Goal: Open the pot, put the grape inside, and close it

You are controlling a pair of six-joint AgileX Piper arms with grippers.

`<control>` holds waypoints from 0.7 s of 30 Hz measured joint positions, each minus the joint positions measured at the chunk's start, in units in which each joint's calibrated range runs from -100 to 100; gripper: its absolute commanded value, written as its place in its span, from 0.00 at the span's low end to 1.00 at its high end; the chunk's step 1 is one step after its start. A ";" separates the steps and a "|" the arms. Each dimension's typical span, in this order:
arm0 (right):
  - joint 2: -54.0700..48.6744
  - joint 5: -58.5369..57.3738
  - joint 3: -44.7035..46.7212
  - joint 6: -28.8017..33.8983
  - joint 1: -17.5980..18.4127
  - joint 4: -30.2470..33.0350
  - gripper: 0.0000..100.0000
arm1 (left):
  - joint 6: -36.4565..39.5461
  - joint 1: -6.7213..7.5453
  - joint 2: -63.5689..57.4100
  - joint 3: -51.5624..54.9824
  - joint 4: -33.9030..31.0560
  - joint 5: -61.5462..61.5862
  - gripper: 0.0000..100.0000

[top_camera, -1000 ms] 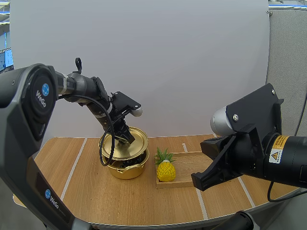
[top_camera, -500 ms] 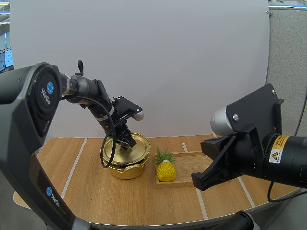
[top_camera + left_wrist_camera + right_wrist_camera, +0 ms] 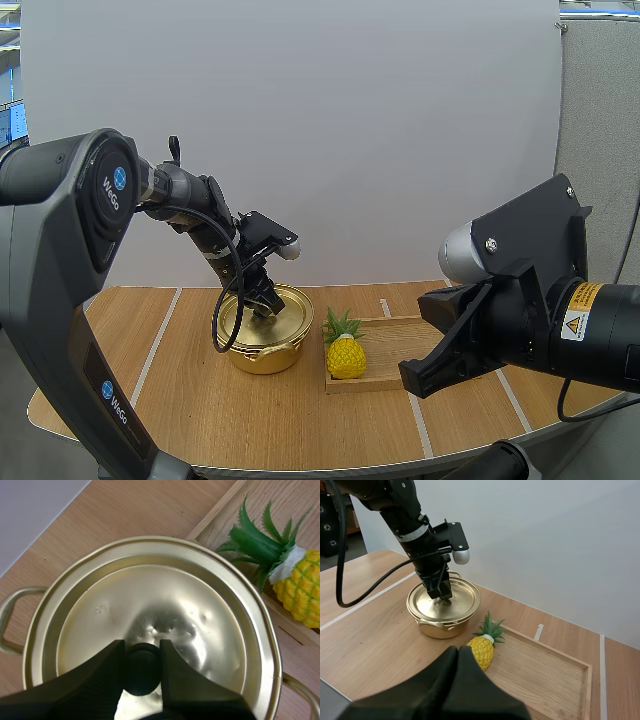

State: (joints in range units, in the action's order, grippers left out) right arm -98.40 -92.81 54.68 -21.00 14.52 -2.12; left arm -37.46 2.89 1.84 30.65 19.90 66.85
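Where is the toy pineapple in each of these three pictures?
High view: the pineapple sits at the wooden tray's corner, right of the gold pot.
Left wrist view: the pineapple sits just past the pot's lid, on the tray.
Right wrist view: the pineapple sits between pot and tray.
Shared landmark: the gold pot.

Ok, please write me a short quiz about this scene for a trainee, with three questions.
1. True or false: the lid sits on the pot.
2. What does the left gripper pinch? A) the pot's rim B) the knob C) nothing
3. Fill in: the right gripper is ____ on nothing.
Key: 1 true; 2 B; 3 shut.
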 measured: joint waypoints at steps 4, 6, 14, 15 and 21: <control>0.00 0.00 0.00 0.00 0.00 0.00 0.00 | -0.12 0.00 0.00 0.00 0.00 0.71 0.00; 0.00 0.00 0.00 0.00 0.00 0.00 0.00 | -0.12 0.00 0.00 0.00 0.00 1.66 0.00; 0.00 0.00 0.00 0.00 0.00 0.00 0.00 | -0.12 0.00 0.00 0.00 0.00 2.24 0.00; 0.00 0.00 0.00 0.00 0.00 0.00 0.00 | -0.12 0.00 0.00 0.00 0.00 2.24 0.00; 0.00 0.00 0.00 0.00 0.00 0.00 0.00 | -0.12 0.00 0.00 0.00 0.00 2.24 0.28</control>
State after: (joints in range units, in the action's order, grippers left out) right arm -98.40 -92.81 54.68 -21.00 14.52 -2.12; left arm -37.58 2.89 1.84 30.65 19.90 69.10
